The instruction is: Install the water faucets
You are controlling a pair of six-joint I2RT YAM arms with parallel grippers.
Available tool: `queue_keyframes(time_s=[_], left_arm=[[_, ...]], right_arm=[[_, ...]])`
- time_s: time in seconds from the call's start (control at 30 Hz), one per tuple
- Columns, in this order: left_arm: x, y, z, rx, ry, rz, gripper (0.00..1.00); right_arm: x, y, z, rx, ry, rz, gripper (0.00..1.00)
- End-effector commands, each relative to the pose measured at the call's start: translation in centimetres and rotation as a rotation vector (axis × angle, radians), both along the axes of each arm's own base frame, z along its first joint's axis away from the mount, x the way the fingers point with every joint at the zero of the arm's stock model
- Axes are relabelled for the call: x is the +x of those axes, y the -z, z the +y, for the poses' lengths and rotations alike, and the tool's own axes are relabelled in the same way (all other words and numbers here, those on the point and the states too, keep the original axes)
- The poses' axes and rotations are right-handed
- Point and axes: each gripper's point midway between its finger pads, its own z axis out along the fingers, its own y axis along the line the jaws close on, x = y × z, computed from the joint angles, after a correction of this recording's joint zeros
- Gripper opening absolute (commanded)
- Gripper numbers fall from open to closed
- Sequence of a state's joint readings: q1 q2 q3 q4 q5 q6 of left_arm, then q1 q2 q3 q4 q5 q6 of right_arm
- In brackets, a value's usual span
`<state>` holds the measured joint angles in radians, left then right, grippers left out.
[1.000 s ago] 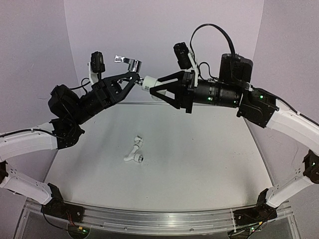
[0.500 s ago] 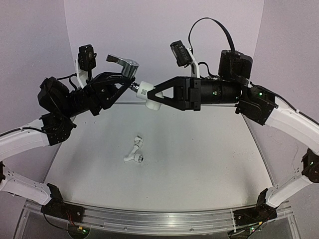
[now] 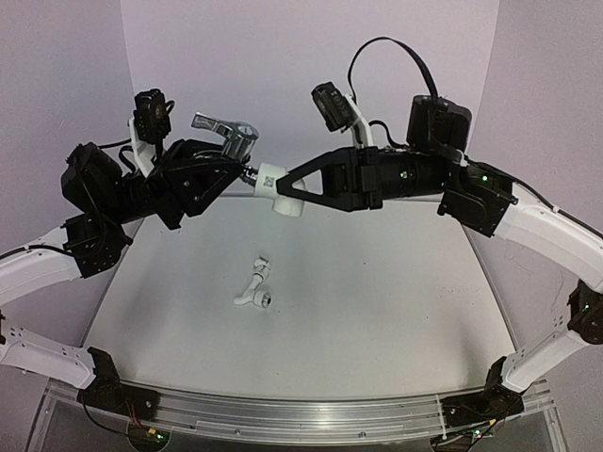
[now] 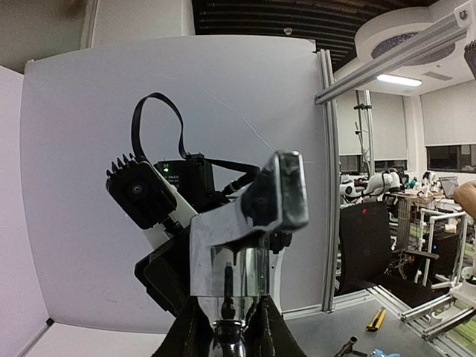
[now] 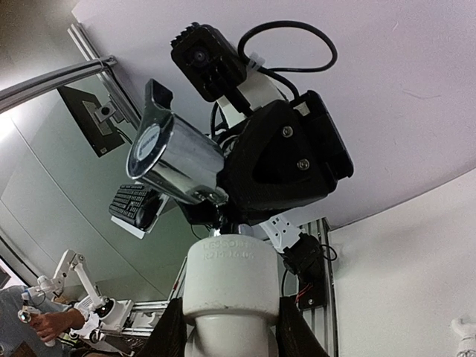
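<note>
High above the table, the water faucet (image 3: 230,132), a shiny chrome tap with a lever handle, is held by my left gripper (image 3: 242,162), which is shut on its body. Its stem points into a short white elbow fitting (image 3: 273,179), and my right gripper (image 3: 287,188) is shut on that fitting. The left wrist view has the chrome faucet (image 4: 238,256) rising between the left gripper's (image 4: 227,338) fingers. Seen from the right wrist, the white fitting (image 5: 230,279) sits between the right gripper's (image 5: 230,331) fingers, with the faucet (image 5: 175,160) just beyond its mouth. The joint between stem and fitting is in view from above.
A longer white bent pipe piece (image 3: 252,288) with a metal-ringed end lies on the grey table (image 3: 396,301), left of centre, below the raised grippers. An aluminium rail (image 3: 283,414) runs along the near edge. White walls close the back and sides.
Both grippers have drifted left with faucet and fitting still meeting. The left wrist has rolled, swinging the faucet's lever handle round, and the fitting sits slightly lower.
</note>
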<state>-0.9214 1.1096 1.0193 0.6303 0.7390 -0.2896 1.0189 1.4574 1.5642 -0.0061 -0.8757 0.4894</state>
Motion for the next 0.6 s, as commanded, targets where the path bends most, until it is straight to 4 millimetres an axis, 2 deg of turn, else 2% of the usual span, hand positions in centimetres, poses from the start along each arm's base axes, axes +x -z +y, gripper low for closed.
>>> queue_keyframes(time_s=[0.0,0.13,0.3,0.37,0.43,0.57], left_arm=[[3.8,4.8,-2.1,0.106,-0.104,0.257,0.00],[5.3,3.8,-1.1,0.065,-0.183,0.367,0.00],[7.4,3.4,-0.2,0.032,-0.252,0.570,0.00],[8.6,3.8,0.0,0.023,-0.286,0.680,0.00],[9.9,4.9,-0.1,0.040,-0.317,0.837,0.00],[10.7,5.7,0.2,0.021,-0.322,0.976,0.00]], right_arm=[[-0.6,-6.7,-1.5,0.253,0.055,-0.275,0.00],[1.5,-6.3,-2.4,0.229,0.224,-0.472,0.00],[4.6,-5.2,-4.0,0.149,0.468,-0.914,0.00],[5.0,-4.2,-4.7,0.112,0.506,-1.157,0.00],[4.8,-2.6,-5.2,0.069,0.509,-1.475,0.00],[4.9,1.9,-6.0,0.004,0.478,-2.071,0.00]])
